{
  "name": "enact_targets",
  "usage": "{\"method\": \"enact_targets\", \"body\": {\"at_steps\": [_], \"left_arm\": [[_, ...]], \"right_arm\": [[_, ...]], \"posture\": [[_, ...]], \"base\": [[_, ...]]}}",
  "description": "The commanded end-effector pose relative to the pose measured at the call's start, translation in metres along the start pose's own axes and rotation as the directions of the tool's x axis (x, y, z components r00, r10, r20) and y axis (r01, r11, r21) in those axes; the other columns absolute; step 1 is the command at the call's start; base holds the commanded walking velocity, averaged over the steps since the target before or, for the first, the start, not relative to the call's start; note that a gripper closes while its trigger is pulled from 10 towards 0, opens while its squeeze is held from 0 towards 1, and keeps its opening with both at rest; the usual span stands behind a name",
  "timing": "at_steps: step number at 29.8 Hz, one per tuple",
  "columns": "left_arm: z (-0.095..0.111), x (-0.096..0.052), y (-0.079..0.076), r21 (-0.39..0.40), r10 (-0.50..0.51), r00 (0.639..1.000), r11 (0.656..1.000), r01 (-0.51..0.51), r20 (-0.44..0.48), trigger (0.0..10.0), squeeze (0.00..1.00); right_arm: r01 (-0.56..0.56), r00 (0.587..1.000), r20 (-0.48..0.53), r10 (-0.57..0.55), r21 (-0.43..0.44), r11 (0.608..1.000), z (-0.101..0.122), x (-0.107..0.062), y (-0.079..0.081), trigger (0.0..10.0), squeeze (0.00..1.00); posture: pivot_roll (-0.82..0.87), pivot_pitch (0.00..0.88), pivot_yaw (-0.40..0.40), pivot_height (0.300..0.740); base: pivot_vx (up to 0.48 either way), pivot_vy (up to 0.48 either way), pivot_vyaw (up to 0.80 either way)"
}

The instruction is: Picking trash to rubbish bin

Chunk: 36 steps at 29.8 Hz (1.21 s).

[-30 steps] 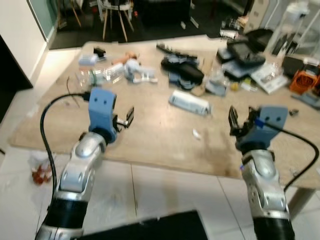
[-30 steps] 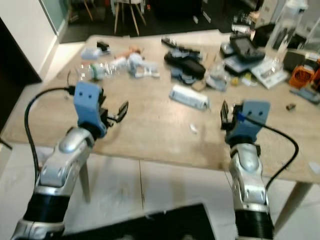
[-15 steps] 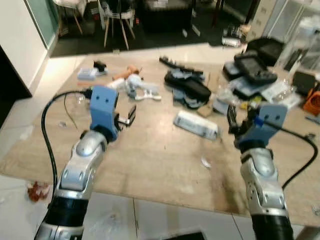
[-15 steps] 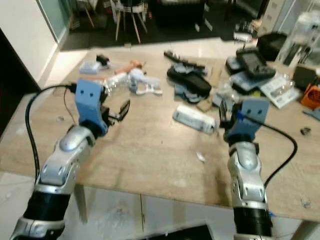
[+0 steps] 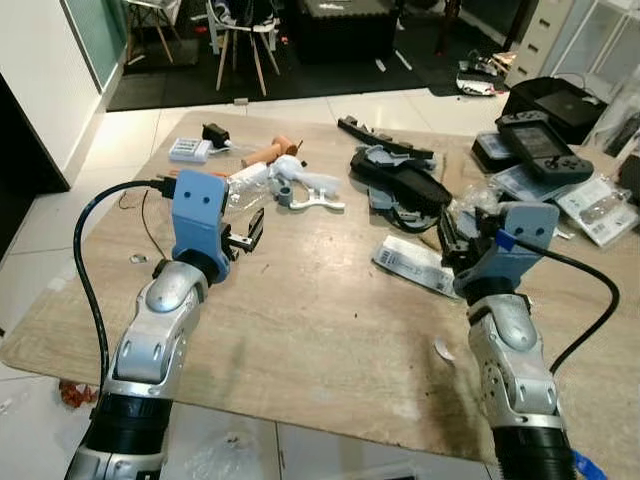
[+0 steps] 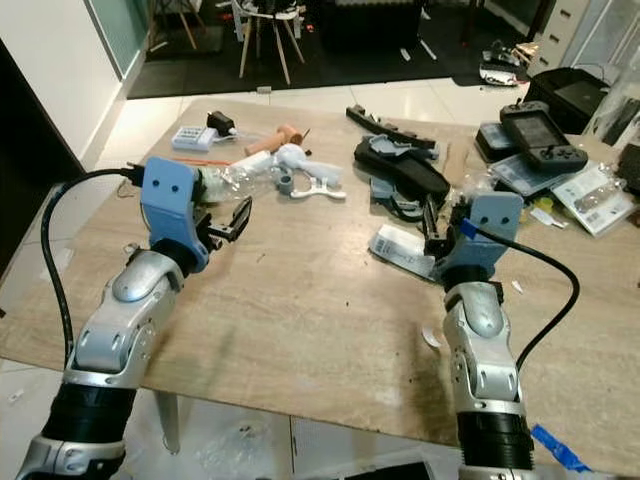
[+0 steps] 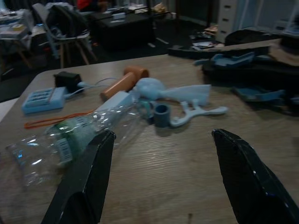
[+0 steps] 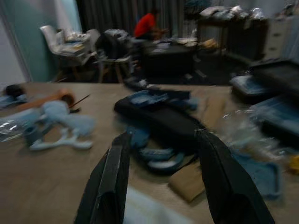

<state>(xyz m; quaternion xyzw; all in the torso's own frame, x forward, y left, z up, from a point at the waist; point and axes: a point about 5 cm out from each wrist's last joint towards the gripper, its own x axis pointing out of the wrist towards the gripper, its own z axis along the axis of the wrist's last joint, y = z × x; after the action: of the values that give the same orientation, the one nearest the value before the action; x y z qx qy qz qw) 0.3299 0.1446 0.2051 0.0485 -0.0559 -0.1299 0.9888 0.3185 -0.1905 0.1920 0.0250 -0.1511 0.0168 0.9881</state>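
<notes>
Above the tabletop (image 5: 300, 330), both grippers hover open-fingered: left gripper (image 5: 250, 233) beside a plastic bottle (image 7: 70, 135), right gripper (image 5: 447, 235) over a white packet (image 5: 412, 264).

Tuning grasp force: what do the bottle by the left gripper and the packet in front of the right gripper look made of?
Bottle: thin clear plastic, glossy; the table shows through it, and it has a printed label.
Packet: soft white plastic film or paper, by its flat, slightly crumpled look and print; can't tell which.
</notes>
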Motion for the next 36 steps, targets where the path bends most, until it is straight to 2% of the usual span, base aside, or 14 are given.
{"method": "enact_targets", "body": {"at_steps": [1,6,8,13,17,25,26,27,28,29,32,33,34,36], "left_arm": [[0.001,-0.001,0.001,0.012,-0.031,0.999,0.999,0.031,-0.008,10.0,0.00],[0.002,-0.002,-0.002,0.016,-0.079,0.997,0.997,0.080,-0.007,10.0,0.00],[0.005,-0.004,-0.008,0.038,-0.168,0.986,0.985,0.168,-0.010,10.0,0.00],[0.006,-0.004,-0.009,0.041,-0.182,0.983,0.982,0.183,-0.010,10.0,0.00],[0.006,-0.003,-0.010,0.035,-0.189,0.982,0.981,0.189,-0.012,10.0,0.00],[0.007,-0.005,-0.020,0.011,-0.242,0.970,0.970,0.242,-0.020,10.0,0.00],[0.007,-0.007,-0.022,0.010,-0.259,0.965,0.966,0.260,-0.022,10.0,0.00],[0.008,-0.011,-0.028,-0.004,-0.304,0.953,0.953,0.304,-0.017,10.0,0.00],[0.008,-0.011,-0.028,-0.004,-0.304,0.953,0.953,0.304,-0.017,10.0,0.00],[0.010,-0.015,-0.032,-0.013,-0.345,0.938,0.938,0.345,-0.002,10.0,0.00],[0.017,-0.025,-0.043,-0.038,-0.464,0.885,0.884,0.465,0.044,10.0,0.00],[0.017,-0.025,-0.043,-0.038,-0.464,0.885,0.884,0.465,0.044,10.0,0.00],[0.018,-0.028,-0.046,-0.044,-0.492,0.868,0.868,0.495,0.057,10.0,0.00],[0.024,-0.035,-0.057,-0.065,-0.571,0.815,0.814,0.577,0.095,10.0,0.00]], "right_arm": [[-0.049,0.998,-0.040,0.049,0.003,0.999,-0.006,0.000,0.003,10.0,1.00],[-0.102,0.993,-0.059,0.102,-0.002,0.995,-0.008,0.000,0.005,10.0,1.00],[-0.137,0.988,-0.080,0.136,-0.013,0.990,-0.015,0.002,-0.001,10.0,1.00],[-0.145,0.986,-0.087,0.143,-0.018,0.989,-0.017,0.005,-0.003,10.0,1.00],[-0.237,0.962,-0.149,0.230,-0.032,0.971,-0.025,0.013,-0.002,10.0,1.00],[-0.306,0.936,-0.191,0.294,-0.034,0.951,-0.028,0.030,-0.009,10.0,1.00],[-0.316,0.932,-0.198,0.304,-0.031,0.948,-0.028,0.032,-0.010,10.0,0.87],[-0.332,0.926,-0.205,0.318,-0.034,0.943,-0.027,0.036,-0.014,10.0,0.12],[-0.332,0.926,-0.205,0.318,-0.034,0.943,-0.027,0.036,-0.014,10.0,0.12],[-0.337,0.924,-0.207,0.322,-0.040,0.941,-0.027,0.037,-0.016,10.0,0.00],[-0.355,0.918,-0.215,0.335,-0.064,0.933,-0.024,0.041,-0.021,10.0,0.00],[-0.355,0.918,-0.215,0.335,-0.064,0.933,-0.024,0.041,-0.021,10.0,0.00],[-0.362,0.915,-0.219,0.340,-0.071,0.929,-0.024,0.042,-0.022,10.0,0.00],[-0.397,0.897,-0.246,0.367,-0.081,0.914,-0.024,0.044,-0.026,10.0,0.00]], "posture": [[-0.01,0.106,0.050,0.740],[-0.01,0.109,0.053,0.740],[0.00,0.115,0.059,0.740],[0.00,0.122,0.066,0.740],[-0.01,0.146,0.079,0.740],[0.01,0.214,0.088,0.740],[0.01,0.220,0.087,0.740],[0.01,0.233,0.085,0.740],[0.01,0.233,0.085,0.740],[0.01,0.244,0.079,0.740],[0.02,0.258,0.072,0.740],[0.02,0.258,0.072,0.740],[0.02,0.258,0.072,0.740],[0.02,0.271,0.067,0.740]], "base": [[0.000,0.000,0.00],[0.000,0.000,0.00],[0.000,0.000,0.00],[0.000,0.000,0.00],[0.000,0.000,0.00],[0.000,0.000,0.00],[0.000,0.000,0.00],[0.000,0.000,0.00],[0.000,0.000,0.00],[0.000,0.000,0.00],[0.000,0.000,0.00],[0.000,0.000,0.00],[0.000,0.000,0.00],[0.000,0.000,0.00]]}}
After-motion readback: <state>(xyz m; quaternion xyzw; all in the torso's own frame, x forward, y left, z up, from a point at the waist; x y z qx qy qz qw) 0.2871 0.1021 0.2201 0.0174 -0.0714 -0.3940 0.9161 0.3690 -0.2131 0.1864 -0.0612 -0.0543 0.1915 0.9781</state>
